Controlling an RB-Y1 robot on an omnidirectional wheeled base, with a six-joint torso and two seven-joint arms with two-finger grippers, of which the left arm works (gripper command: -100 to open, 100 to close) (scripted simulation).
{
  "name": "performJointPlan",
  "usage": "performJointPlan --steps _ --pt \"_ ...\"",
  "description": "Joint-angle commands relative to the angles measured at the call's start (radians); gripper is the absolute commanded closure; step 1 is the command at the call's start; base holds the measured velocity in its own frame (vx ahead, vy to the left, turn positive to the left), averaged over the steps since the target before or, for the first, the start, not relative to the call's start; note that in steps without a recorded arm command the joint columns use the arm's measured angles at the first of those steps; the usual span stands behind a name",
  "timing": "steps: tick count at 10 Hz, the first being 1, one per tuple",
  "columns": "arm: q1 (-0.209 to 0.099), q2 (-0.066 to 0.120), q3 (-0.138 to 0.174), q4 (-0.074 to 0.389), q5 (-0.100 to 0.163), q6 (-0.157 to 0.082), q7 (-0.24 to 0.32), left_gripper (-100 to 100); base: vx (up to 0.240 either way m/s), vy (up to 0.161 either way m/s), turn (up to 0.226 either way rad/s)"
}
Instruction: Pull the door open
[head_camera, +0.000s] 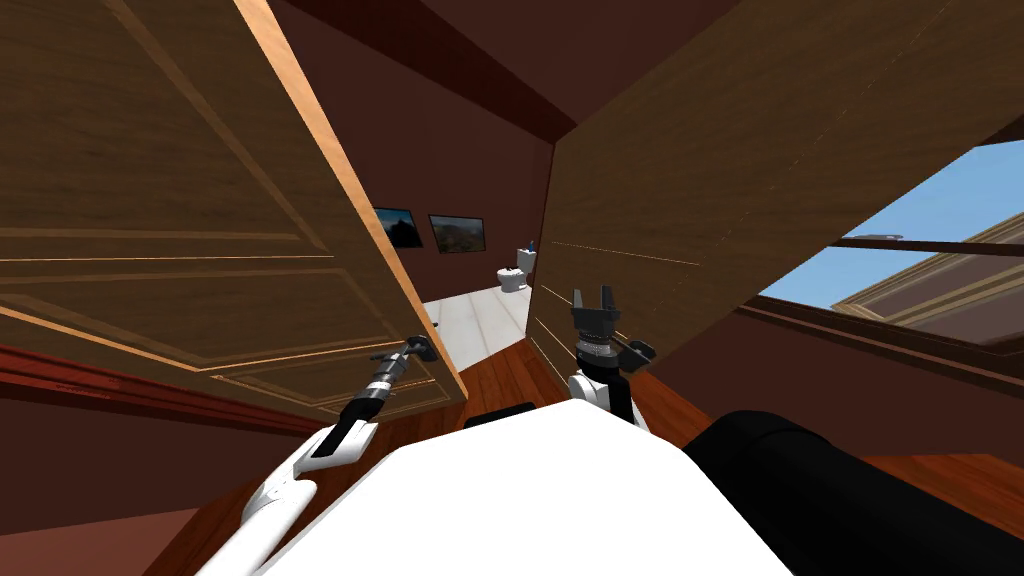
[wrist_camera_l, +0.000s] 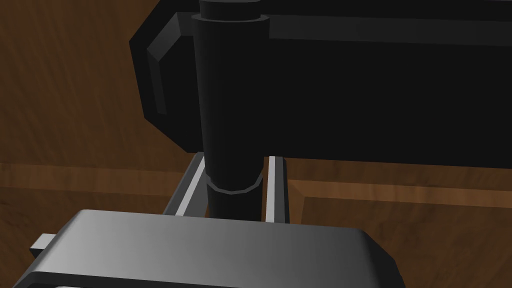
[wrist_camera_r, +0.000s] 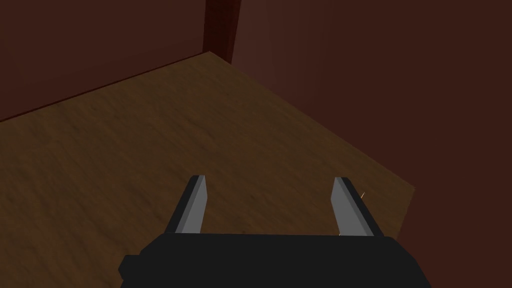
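- Closest to us, low on our right, a bulky black shape (head_camera: 850, 490) rests on the reddish wooden floor (head_camera: 500, 378).
- Our left arm reaches forward and to the left, ending low on the door (head_camera: 200, 200), close to its free edge.
- There our left gripper (wrist_camera_l: 233, 161) is clamped narrow on the dark round handle (wrist_camera_l: 230, 100). Its two light grey fingers (wrist_camera_l: 276, 187) press the bar from either side.
- The handle juts from a dark backplate (wrist_camera_l: 375, 90) that lies flat on the brown wood-grained face of the door. A raised moulding (wrist_camera_l: 390, 192) runs just beside the plate.
- Our right gripper (wrist_camera_r: 272, 186) is held up in front of us, to the right of the left arm and well apart from the handle. Its fingers stand wide, with nothing between them and touching nothing.
- The door stands ajar on our left. Its lighter free edge (head_camera: 340, 190) is parted from a second brown panelled leaf (head_camera: 700, 170) on our right.
- Through the gap between the two, the wooden floor gives way to a white floor (head_camera: 470, 315).
- At the far end of that white floor stands a white toilet (head_camera: 513, 272).
- Beside it, on the dark red wall, hang two dark framed pictures (head_camera: 457, 233).
- Far off to our right, a window (head_camera: 900, 220) shows blue sky.
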Motion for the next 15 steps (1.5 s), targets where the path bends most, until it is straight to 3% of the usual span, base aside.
performJointPlan --steps 1,4,5,6,8,11,13,14,15 --pt "0.021 0.022 -0.016 -0.004 -0.001 -0.03 0.02 100 -0.205 0.121 -0.135" --pt "0.053 0.061 -0.039 -0.016 -0.001 -0.073 0.052 100 -0.224 0.094 -0.11" --pt "0.044 0.046 -0.041 -0.013 -0.003 -0.065 0.043 100 -0.102 0.027 -0.032" --pt "0.063 0.066 -0.053 -0.009 -0.003 -0.097 0.058 100 -0.176 0.039 -0.17" --pt "0.075 0.082 -0.059 -0.007 -0.002 -0.121 0.069 100 -0.207 0.104 -0.161" --pt "0.107 0.123 -0.074 0.0 0.001 -0.182 0.097 100 -0.22 0.096 -0.163" --pt "0.121 0.143 -0.081 0.003 0.002 -0.21 0.11 100 -0.229 0.082 -0.116" --pt "0.119 0.133 -0.083 -0.004 0.0 -0.199 0.103 100 -0.095 0.027 -0.023" --pt "0.131 0.145 -0.091 0.008 0.0 -0.228 0.113 100 -0.136 0.052 -0.133"
